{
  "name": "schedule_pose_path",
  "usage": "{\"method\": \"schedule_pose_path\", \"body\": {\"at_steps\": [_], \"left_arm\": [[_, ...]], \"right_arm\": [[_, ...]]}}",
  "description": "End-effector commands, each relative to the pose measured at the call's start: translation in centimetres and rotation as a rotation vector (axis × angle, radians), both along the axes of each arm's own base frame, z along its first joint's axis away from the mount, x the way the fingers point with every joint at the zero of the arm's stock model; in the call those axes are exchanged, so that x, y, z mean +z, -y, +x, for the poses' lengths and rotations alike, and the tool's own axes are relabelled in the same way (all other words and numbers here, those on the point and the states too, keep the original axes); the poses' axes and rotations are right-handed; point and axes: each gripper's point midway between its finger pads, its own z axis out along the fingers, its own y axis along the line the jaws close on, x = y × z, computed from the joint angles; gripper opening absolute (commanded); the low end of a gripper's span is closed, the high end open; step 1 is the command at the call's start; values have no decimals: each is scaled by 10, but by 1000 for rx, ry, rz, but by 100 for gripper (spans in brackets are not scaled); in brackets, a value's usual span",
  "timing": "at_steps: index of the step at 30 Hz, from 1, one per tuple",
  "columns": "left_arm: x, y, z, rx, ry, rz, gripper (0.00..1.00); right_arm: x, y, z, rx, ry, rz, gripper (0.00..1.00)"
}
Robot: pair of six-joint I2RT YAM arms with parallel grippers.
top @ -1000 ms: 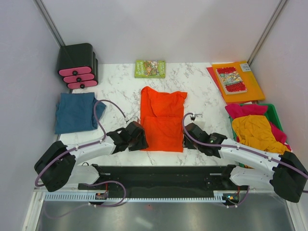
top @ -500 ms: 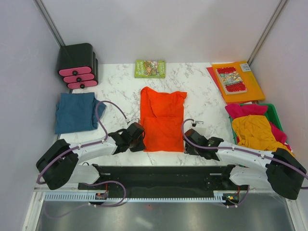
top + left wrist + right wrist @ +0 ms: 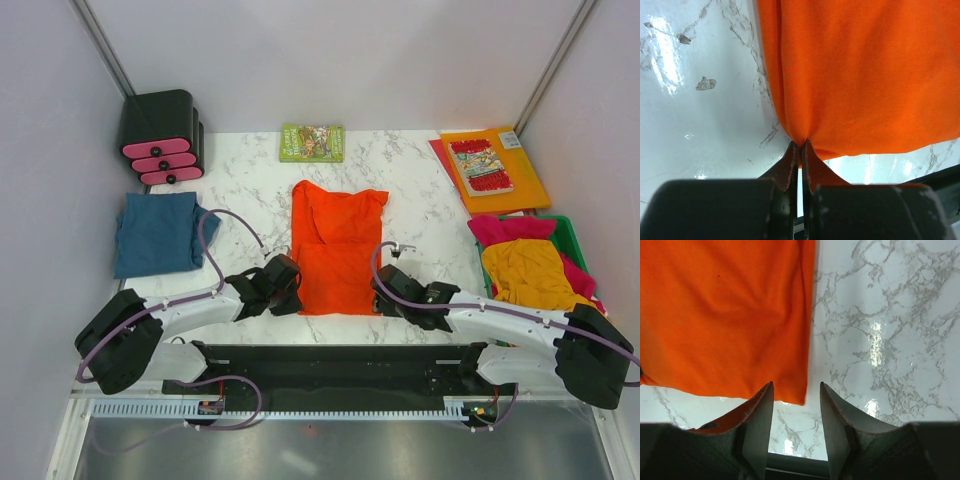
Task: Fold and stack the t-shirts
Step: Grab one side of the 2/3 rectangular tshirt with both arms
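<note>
Lying flat and folded narrow, orange-red t-shirt (image 3: 335, 245) sits mid marble table (image 3: 250, 190), cloth smooth. Left gripper (image 3: 801, 146) clenched on its near-left corner. Right gripper (image 3: 796, 387) unclenched, straddling its near-right corner. Both corners masked from above. Teal-blue t-shirt (image 3: 155, 233) lies to its left, with bare marble between.

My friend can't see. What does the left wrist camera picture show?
The left gripper has its dark fingers pinched shut on an edge of the orange t-shirt, which lies spread on the white marble table.
</note>
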Motion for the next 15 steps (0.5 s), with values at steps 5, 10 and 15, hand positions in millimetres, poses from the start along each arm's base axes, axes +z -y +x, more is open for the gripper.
{"method": "schedule_pose_path", "body": {"at_steps": [5, 10, 15], "left_arm": [[-17, -14, -17, -36, -59, 75, 2], [-16, -12, -16, -41, -57, 74, 2], [-15, -12, -15, -42, -55, 74, 2]], "right_arm": [[5, -10, 7, -23, 23, 15, 49], [-22, -2, -2, -25, -26, -24, 49], [-47, 7, -15, -36, -91, -60, 48]]}}
